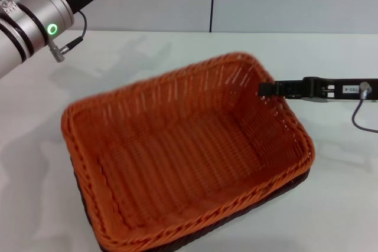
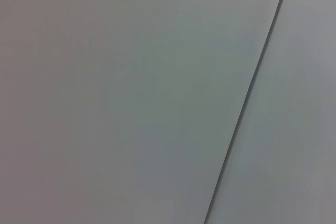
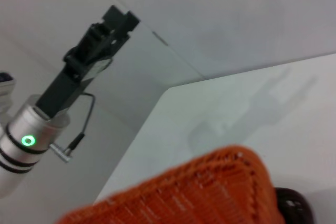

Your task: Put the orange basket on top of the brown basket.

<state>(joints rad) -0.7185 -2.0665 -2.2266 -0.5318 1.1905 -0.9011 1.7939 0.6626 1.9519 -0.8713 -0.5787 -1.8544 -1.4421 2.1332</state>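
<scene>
No legible text; only an unreadable white label on the right claw (image 1: 267, 88).

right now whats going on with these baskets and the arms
The bright orange woven tray basket sits nested on the very dark brown woven basket, whose rim shows only along the near edges. The right gripper is at the orange basket's far right rim, though a grip cannot be confirmed. The left arm is raised off to the side, and its gripper is up in the air away from the white table.
</scene>
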